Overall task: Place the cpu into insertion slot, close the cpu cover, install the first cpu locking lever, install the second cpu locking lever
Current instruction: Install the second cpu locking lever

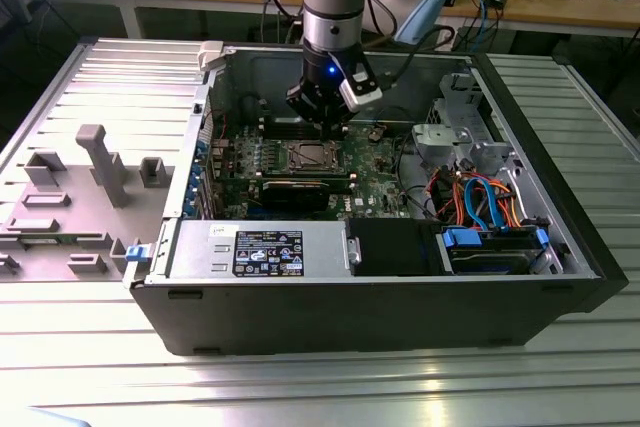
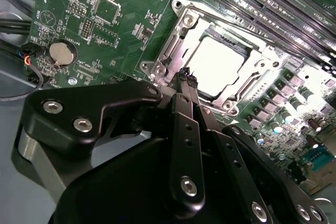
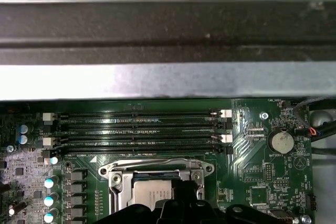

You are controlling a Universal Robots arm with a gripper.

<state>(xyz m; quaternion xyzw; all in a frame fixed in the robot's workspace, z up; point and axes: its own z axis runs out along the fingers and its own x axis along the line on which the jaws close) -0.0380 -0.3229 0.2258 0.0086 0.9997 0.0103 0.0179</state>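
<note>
The cpu [image 2: 218, 64] lies in the insertion slot [image 1: 311, 156] on the green board, its metal top glaring bright. Flat around it lies the silver cpu cover [image 2: 185, 29], and the chip [image 3: 152, 190] shows through the cover's opening [image 3: 157, 170]. My gripper [image 2: 186, 74] is shut, with nothing visible between its black fingers. Its tips hover at the cover's edge, beside a thin lever end [image 2: 154, 77]; I cannot tell whether they touch it. In the exterior view the gripper [image 1: 320, 117] hangs just above the socket's far side.
Long black memory slots [image 3: 142, 129] run beside the socket, and a coin battery [image 2: 62, 53] sits on the board. A black graphics card [image 1: 295, 192], a power supply [image 1: 260, 247], a drive cage [image 1: 470, 127] and coloured cables [image 1: 480, 197] crowd the open case.
</note>
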